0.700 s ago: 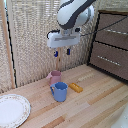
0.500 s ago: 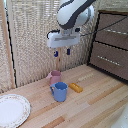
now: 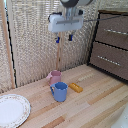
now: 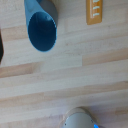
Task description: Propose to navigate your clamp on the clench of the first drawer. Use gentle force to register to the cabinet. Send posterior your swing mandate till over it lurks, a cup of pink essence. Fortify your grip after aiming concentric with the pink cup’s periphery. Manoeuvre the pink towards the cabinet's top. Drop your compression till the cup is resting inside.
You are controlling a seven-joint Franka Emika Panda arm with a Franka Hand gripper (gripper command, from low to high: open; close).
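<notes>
The arm has risen since the earlier frames; the objects sit as before. Using the pink cup (image 3: 54,77) as landmark: it stands upright on the wooden table (image 3: 95,107), handle toward the exterior view's left, close against the reed screen (image 3: 35,40) behind it. The clamp (image 3: 63,38) hangs well above the cup, slightly toward the exterior view's right of it, holding nothing; its two dark-blue fingers (image 3: 57,39) point down with a clear gap, so the claw reads as released. A blue mug (image 3: 60,91) stands just in front of the cup, nearly touching it, opening up. An orange block (image 3: 76,87) lies flat on the table near the cup, to the exterior view's right of the blue mug and apart from it. A white plate (image 3: 11,110) with a patterned rim sits well apart from the cup, toward the exterior view's left front. The cabinet (image 3: 111,45) stands well to the exterior view's right of the cup; its first drawer (image 3: 113,31) looks shut, with the clench (image 3: 117,32) across the front. The wrist view is blurry: blue mug (image 4: 41,28) and orange block (image 4: 94,11) are clear, and a pale rounded shape (image 4: 78,119) at the edge is possibly part of the robot itself.
</notes>
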